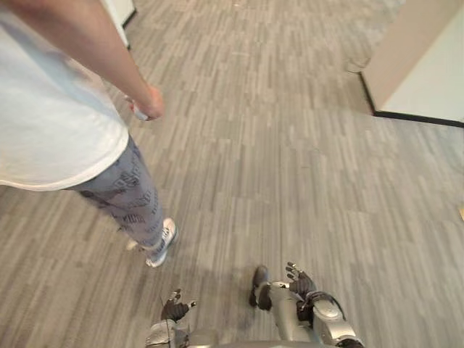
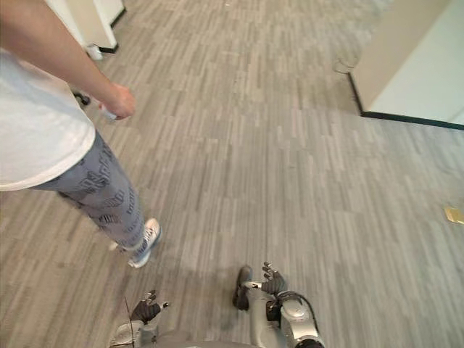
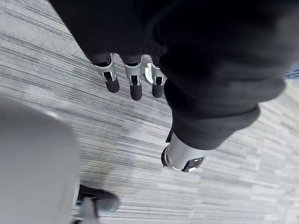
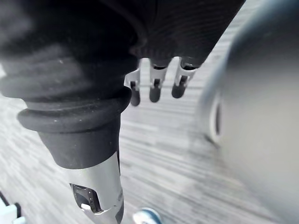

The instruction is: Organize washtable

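Underfoot, the whole room is grey floor (image 1: 290, 181) laid in thin, streaky planks running from near to far. A person (image 1: 51, 109) in a white T-shirt and grey patterned trousers stands at the near left, one white shoe (image 1: 163, 243) planted on the floor, and the person's hand (image 1: 151, 103) is closed round a small pale object (image 1: 138, 112) that I can't identify. At the far right stands a pale wall (image 1: 420, 65) with a black skirting strip (image 1: 417, 116). A white unit (image 2: 90, 25) sits at the far left, and a small yellow scrap (image 2: 454, 214) lies at the right edge. The robot's left hand (image 1: 174, 308) and right hand (image 1: 299, 279) hang low over the near floor, fingers loose and spread, holding nothing. Where the washtable stands I cannot tell.
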Controlling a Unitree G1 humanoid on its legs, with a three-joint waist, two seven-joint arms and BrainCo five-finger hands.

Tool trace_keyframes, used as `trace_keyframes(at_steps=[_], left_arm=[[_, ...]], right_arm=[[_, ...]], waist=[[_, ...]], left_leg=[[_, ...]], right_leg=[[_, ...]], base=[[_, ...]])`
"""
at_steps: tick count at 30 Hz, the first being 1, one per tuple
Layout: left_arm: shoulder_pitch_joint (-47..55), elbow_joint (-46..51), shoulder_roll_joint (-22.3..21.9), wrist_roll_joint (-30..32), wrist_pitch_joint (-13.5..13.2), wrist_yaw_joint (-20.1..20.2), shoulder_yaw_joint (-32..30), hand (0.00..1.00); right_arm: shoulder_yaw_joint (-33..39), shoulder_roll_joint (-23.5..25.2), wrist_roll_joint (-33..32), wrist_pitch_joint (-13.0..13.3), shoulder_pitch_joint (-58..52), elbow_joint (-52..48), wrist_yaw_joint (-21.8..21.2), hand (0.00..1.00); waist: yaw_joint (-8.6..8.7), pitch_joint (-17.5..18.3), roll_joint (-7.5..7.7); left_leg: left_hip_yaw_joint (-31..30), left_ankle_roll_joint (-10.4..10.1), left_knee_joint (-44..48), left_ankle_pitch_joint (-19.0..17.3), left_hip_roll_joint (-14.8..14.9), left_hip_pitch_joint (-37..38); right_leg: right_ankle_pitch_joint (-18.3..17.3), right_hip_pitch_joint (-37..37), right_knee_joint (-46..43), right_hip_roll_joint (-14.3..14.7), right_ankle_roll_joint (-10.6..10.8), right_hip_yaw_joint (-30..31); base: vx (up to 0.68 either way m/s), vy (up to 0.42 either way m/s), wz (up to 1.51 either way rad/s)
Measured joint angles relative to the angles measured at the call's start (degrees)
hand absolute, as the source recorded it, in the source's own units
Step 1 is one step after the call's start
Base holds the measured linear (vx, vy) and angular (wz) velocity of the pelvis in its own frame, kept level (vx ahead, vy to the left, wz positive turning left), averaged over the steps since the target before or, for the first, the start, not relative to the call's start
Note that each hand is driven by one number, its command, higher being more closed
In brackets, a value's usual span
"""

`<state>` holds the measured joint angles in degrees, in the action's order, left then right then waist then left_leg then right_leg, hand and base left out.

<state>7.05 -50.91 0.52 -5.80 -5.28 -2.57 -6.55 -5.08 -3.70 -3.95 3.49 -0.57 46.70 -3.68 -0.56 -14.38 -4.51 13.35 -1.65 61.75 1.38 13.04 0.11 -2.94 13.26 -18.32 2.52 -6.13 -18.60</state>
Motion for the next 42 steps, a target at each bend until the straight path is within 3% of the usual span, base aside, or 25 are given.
trace_keyframes(at_steps=[1, 3, 5, 7, 8, 9, 10, 12, 15, 18, 21, 22, 24, 26, 28, 29, 30, 31, 32, 34, 36, 38, 40, 41, 42], left_arm=[[-0.4, 1.1, 0.0, 0.0, 0.0, 0.1, -0.2, 0.00], [-0.8, 2.6, 1.7, -0.3, -0.2, 0.5, -0.3, 0.00], [-1.1, 4.5, 3.3, -0.6, -0.6, 0.5, -0.4, 0.00], [-1.6, 5.4, 3.0, -0.8, -0.9, 0.4, -0.4, 0.00], [-1.3, 5.9, 2.0, -0.8, -0.9, 0.2, -0.3, 0.00], [-1.5, 5.9, 1.0, -1.0, -0.9, 0.0, -0.1, 0.00], [-1.7, 5.7, 1.3, -0.9, -0.9, 0.0, -0.2, 0.00], [-1.7, 5.3, 2.2, -1.1, -0.9, 0.0, -1.0, 0.00], [-2.3, 2.7, 3.4, -1.4, -0.5, 0.0, -0.4, 0.00], [-1.4, 1.0, 3.6, -1.4, 0.0, 0.0, 0.7, 0.00], [-1.0, 0.4, 3.5, -1.3, 0.1, 0.0, 1.6, 0.00], [-1.0, -0.6, 3.7, -1.2, 0.2, 0.1, 2.1, 0.00], [-0.9, -1.3, 3.7, -0.7, 0.1, 0.0, 2.2, 0.00], [-0.8, -1.7, 4.1, -0.1, 0.1, 0.0, 2.5, 0.00], [-0.1, -1.8, 4.4, 0.6, -0.1, 0.0, 2.2, 0.00], [-0.3, -2.1, 3.8, 1.0, -0.1, 0.0, 2.1, 0.00], [-0.4, -1.8, 1.8, 1.3, 0.0, 0.0, 0.3, 0.00], [-0.3, -1.6, 0.7, 1.3, 0.1, 0.0, -1.1, 0.00], [0.5, -1.3, -0.9, 1.1, 0.1, -0.1, -3.4, 0.00], [0.0, -0.7, -1.3, 1.2, 0.2, 0.1, -3.0, 0.00], [-0.4, 0.9, 0.8, 0.4, -0.2, 0.2, -2.9, 0.00], [-0.7, 1.7, 2.1, -0.4, -0.4, 0.2, -2.9, 0.00], [-1.1, 2.2, 1.7, -0.5, -0.5, 0.1, -2.8, 0.00], [-0.9, 2.3, 1.2, -0.9, -0.5, 0.0, -2.4, 0.00], [-0.8, 2.1, 1.0, -1.0, -0.5, 0.0, -2.3, 0.00]], right_arm=[[0.3, 1.3, 0.0, -0.2, -0.1, 0.9, 0.1, 0.00], [0.5, 3.0, 0.0, -1.0, 0.4, 2.7, 0.0, 0.00], [0.0, 4.2, 0.0, -1.4, 0.3, 4.5, 0.0, 0.00], [0.1, 3.7, 0.0, -1.4, 1.3, 6.4, 0.1, 0.00], [0.7, 3.0, 0.0, -1.2, 1.2, 7.3, 0.1, 0.00], [0.5, 2.3, 0.0, -1.1, 1.5, 8.7, 0.3, 0.00], [0.3, 2.8, 0.0, -1.2, 2.0, 8.9, 0.3, 0.00], [0.1, 3.6, 0.1, -0.3, 1.5, 8.4, 0.1, 0.00], [0.0, 4.2, 0.1, -0.1, 0.6, 8.5, -0.1, 0.00], [-0.1, 3.8, 0.1, 0.2, 0.1, 6.1, -0.2, 0.00], [-0.2, 3.7, 0.2, 0.8, 0.2, 4.1, -0.3, 0.00], [-0.3, 3.1, 0.2, 1.2, 0.5, 3.6, -0.3, 0.00], [-0.3, 2.2, 0.2, 1.2, 0.8, 3.7, -0.2, 0.00], [-0.3, 2.0, 0.2, 1.5, 0.8, 3.8, -0.1, 0.00], [-0.1, 2.0, 0.2, 1.4, 0.2, 4.2, -0.1, 0.00], [1.2, 1.8, 0.1, 1.1, 0.2, 3.9, -0.2, 0.00], [1.9, 0.7, 0.0, 0.8, 0.1, 3.1, -0.2, 0.00], [1.8, 0.2, -0.1, 0.5, -0.2, 2.5, -0.1, 0.00], [1.7, -0.1, -0.3, 0.1, -1.2, 1.2, 0.0, 0.00], [2.9, 0.8, -1.2, -0.1, -1.5, 1.6, 0.1, 0.00], [3.0, 2.6, -1.2, -0.8, -0.7, 5.0, 0.2, 0.00], [2.8, 3.1, -1.2, -1.2, -0.3, 5.9, 0.2, 0.00], [3.5, 3.0, -1.1, -1.3, 0.1, 8.1, 0.4, 0.00], [3.4, 2.4, -1.1, -1.2, -0.3, 9.3, 1.0, 0.00], [3.2, 2.1, -1.0, -1.2, -0.5, 9.9, 1.1, 0.00]], waist=[[-0.27, -0.2, -0.04], [-0.54, -1.2, 3.23], [-1.68, -1.0, 6.18], [-3.03, -1.4, 6.67], [-4.46, -0.6, 4.78], [-5.37, -0.5, 4.35], [-5.11, -0.3, 5.59], [-3.31, 0.2, 7.62], [-3.15, 0.3, 9.09], [-2.07, 0.1, 7.93], [-1.44, -0.3, 7.36], [-0.43, -0.4, 7.28], [0.18, -0.3, 7.34], [0.37, -0.1, 8.07], [0.91, 0.9, 8.87], [1.75, 1.3, 7.40], [2.21, 1.5, 4.32], [2.13, 1.6, 2.58], [0.60, 1.9, 0.40], [-0.17, 2.0, -0.39], [-0.61, 1.4, 3.12], [-1.19, 1.1, 4.98], [-2.68, 1.0, 4.90], [-4.12, 1.7, 3.28], [-4.79, 1.9, 3.14]], left_leg=[[1.7, 1.4, 6.0, -5.1, 2.3, -4.7], [2.7, 1.2, 5.2, -11.5, 1.5, -11.3], [4.6, 0.6, -8.7, -15.1, -2.3, -18.0], [3.9, -0.8, -30.0, -13.0, -5.5, -21.3], [2.4, -2.7, -45.4, -6.6, -6.0, -21.7], [1.6, 0.9, -44.6, 2.6, -6.0, -22.1], [1.6, 4.9, -43.1, 0.6, -7.4, -22.1], [1.6, 8.6, -35.0, -6.9, -9.6, -22.6], [2.8, 9.4, -32.8, -15.4, -12.2, -14.8], [3.1, 9.5, -40.3, -17.5, -13.7, -2.0], [2.4, 9.2, -47.3, -18.5, -14.8, 6.1], [1.6, 8.7, -49.7, -19.3, -14.9, 9.6], [0.4, 7.4, -53.1, -20.0, -15.7, 13.9], [-2.2, 4.5, -54.6, -21.7, -17.0, 17.9], [-5.5, 1.3, -47.5, -23.6, -17.0, 18.3], [-7.4, 0.3, -34.8, -23.7, -14.6, 14.2], [-6.9, -2.1, -18.5, -18.8, -9.9, 8.1], [-5.7, -1.7, -11.3, -13.4, -7.0, 5.4], [-1.2, -0.3, -2.2, 1.2, -0.7, 2.8], [1.7, 1.8, 7.1, -4.5, 4.0, -3.7], [2.8, 0.9, 3.8, -12.3, 1.9, -13.4], [3.6, 0.6, -10.7, -14.4, -1.7, -17.9], [1.4, -2.6, -35.1, -11.3, -5.9, -19.4], [-1.0, -4.3, -46.9, -4.0, -6.0, -19.6], [-1.9, -2.6, -45.2, 0.5, -6.1, -19.7]], right_leg=[[-2.6, -3.8, 0.8, 0.6, 0.3, 1.2], [-4.8, -11.0, 5.1, -0.8, 1.5, 3.2], [-5.4, -18.5, 11.0, -3.5, 3.1, 5.1], [-6.3, -23.1, 13.7, -5.4, 4.5, 6.4], [-7.3, -25.6, 15.1, -5.2, 5.9, 8.1], [-8.0, -28.8, 16.9, -5.3, 6.9, 10.0], [-7.9, -29.7, 17.1, -6.6, 6.9, 9.8], [-6.8, -27.1, 5.7, -10.4, 10.6, 10.6], [-4.4, -13.7, -33.0, -14.1, 17.2, 16.0], [-7.6, -5.5, -46.7, -15.4, 11.5, 9.5], [-10.6, 3.8, -38.2, -13.0, 8.3, 3.7], [-10.3, 6.4, -23.4, -11.4, 8.0, -0.6], [-4.6, 7.7, -3.4, -9.9, 9.0, -5.2], [-1.9, 9.7, 4.6, -9.2, 9.0, -4.7], [-0.9, 9.2, 2.9, -8.1, 3.3, -2.0], [3.7, 7.5, 2.0, -7.2, -0.7, -1.5], [4.1, 4.0, 1.9, -5.5, -0.6, -3.8], [4.1, 1.9, 2.1, -4.3, -0.6, -4.6], [3.2, -2.1, 3.0, -1.4, -0.5, -3.4], [-0.8, -6.8, 4.1, 0.2, 0.0, -1.4], [-3.2, -14.6, 9.3, -1.4, 1.7, 1.3], [-4.6, -20.1, 12.6, -3.1, 3.4, 3.0], [-6.2, -24.0, 14.0, -4.6, 6.0, 5.4], [-7.7, -26.2, 15.5, -3.3, 7.4, 8.2], [-8.4, -27.5, 16.0, -3.4, 8.4, 9.7]], base=[[0.81, 0.007, -0.39], [0.79, 0.000, -0.21], [0.85, 0.023, -0.37], [0.76, 0.121, -0.64], [0.81, 0.254, -0.96], [0.83, 0.287, -0.77], [0.99, 0.394, -0.16], [0.99, 0.409, 0.30], [0.63, 0.241, -0.04], [0.47, 0.148, -0.12], [0.47, 0.107, 0.03], [0.48, 0.052, 0.31], [0.53, 0.033, 0.43], [0.63, -0.015, 0.62], [0.70, -0.105, 0.90], [0.72, -0.181, 1.03], [0.70, -0.172, 0.88], [0.84, -0.118, 0.12], [0.87, -0.050, -0.48], [0.80, -0.018, -0.50], [0.71, -0.027, -0.28], [0.65, 0.011, -0.35], [0.72, 0.127, -0.82], [0.74, 0.197, -1.15], [0.95, 0.321, -0.99]])
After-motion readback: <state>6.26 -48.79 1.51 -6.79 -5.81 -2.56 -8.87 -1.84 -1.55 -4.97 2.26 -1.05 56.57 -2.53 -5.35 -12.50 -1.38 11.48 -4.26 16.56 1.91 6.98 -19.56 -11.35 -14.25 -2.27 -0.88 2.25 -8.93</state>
